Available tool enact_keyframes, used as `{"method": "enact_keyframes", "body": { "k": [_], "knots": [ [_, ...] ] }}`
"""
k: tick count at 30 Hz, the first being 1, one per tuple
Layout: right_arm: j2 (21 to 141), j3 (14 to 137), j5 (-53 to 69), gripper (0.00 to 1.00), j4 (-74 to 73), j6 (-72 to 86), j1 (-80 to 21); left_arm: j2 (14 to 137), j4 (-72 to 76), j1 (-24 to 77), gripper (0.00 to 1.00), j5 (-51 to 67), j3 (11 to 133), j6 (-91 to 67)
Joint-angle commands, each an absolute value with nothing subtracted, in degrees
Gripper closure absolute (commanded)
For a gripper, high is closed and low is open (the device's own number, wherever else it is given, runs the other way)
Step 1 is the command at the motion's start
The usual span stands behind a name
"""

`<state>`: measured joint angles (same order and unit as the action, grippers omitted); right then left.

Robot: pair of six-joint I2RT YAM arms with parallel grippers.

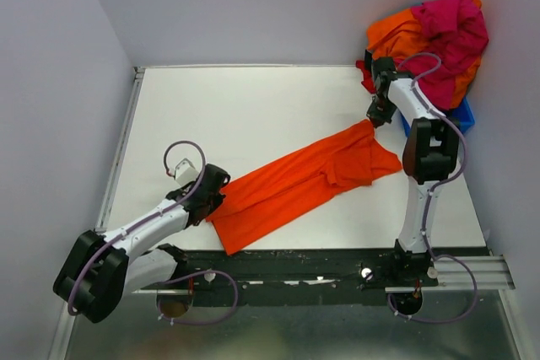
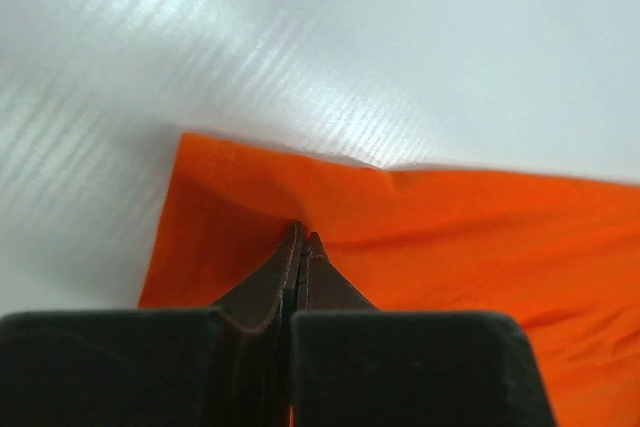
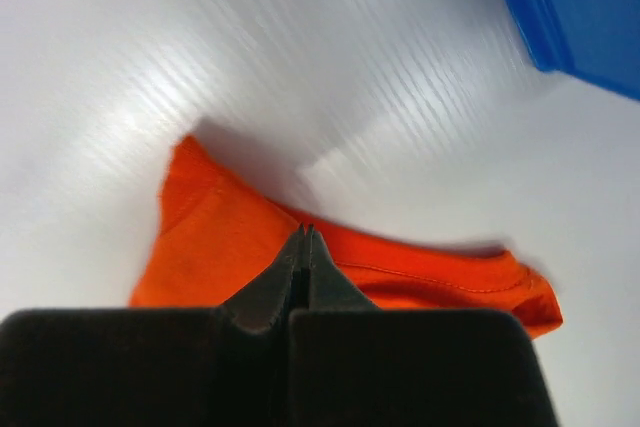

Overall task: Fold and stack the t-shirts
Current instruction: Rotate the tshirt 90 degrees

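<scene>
An orange t-shirt [image 1: 312, 179] lies stretched in a long diagonal band across the white table, from near left to far right. My left gripper [image 1: 218, 200] is shut on its near-left edge; in the left wrist view the closed jaws [image 2: 303, 237] pinch the orange cloth [image 2: 450, 227] close to its hem. My right gripper [image 1: 374, 120] is shut on the far-right end of the shirt; in the right wrist view the closed jaws [image 3: 307, 230] hold the cloth [image 3: 210, 237] slightly off the table, with a shadow under it.
A pile of orange and magenta t-shirts [image 1: 439, 31] fills a blue bin [image 1: 462, 115] at the far right corner; the bin's corner shows in the right wrist view [image 3: 580, 17]. White walls enclose the table [image 1: 236, 115] on the left, back and right.
</scene>
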<state>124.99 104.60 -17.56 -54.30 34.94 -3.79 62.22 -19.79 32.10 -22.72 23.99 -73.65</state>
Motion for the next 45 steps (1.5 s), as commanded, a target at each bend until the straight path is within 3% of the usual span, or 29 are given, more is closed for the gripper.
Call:
{"method": "enact_keyframes", "body": {
  "k": [1,6,12,15,18,22,33,37,41,45],
  "knots": [
    [123.2,109.4,-14.0,0.99,-53.0,31.4,-5.4,60.6,-25.3,31.0,1.0,-26.8,28.5,-65.2],
    [114.6,102.1,-11.4,0.94,-49.5,30.3,-5.4,60.3,-27.9,30.9,1.0,-30.8,37.9,-56.7],
    [103.6,80.7,-2.6,0.99,-38.0,32.1,-6.1,64.5,-15.3,30.9,0.98,-21.2,42.6,-45.3],
    [105.2,77.7,-3.2,0.99,-38.4,33.0,-6.2,70.6,-10.4,31.1,0.94,-15.4,46.5,-41.2],
    [107.3,76.9,-5.5,0.99,-40.8,34.5,-6.2,77.9,-6.1,31.5,0.82,-7.8,51.5,-38.3],
    [105.9,73.5,-12.6,0.99,-43.0,38.3,-6.2,89.2,-2.2,32.1,0.8,1.5,59.3,-35.7],
    [96.6,65.2,-17.4,0.99,-41.8,41.1,-5.2,117.6,-4.8,35.6,0.57,22.0,85.9,-30.3],
    [89.6,59.5,-15.7,0.93,-37.5,40.3,-5.0,123.4,-7.1,36.3,0.52,25.1,93.0,-28.9],
    [84.5,54.8,-12.9,0.79,-33.5,39.0,-4.5,128.8,-11.9,36.8,0.51,27.9,100.8,-26.7],
    [81.0,52.5,-10.5,0.73,-31.1,37.9,-4.2,134.0,-17.5,37.2,0.51,29.2,107.5,-25.4]
  ]
}}
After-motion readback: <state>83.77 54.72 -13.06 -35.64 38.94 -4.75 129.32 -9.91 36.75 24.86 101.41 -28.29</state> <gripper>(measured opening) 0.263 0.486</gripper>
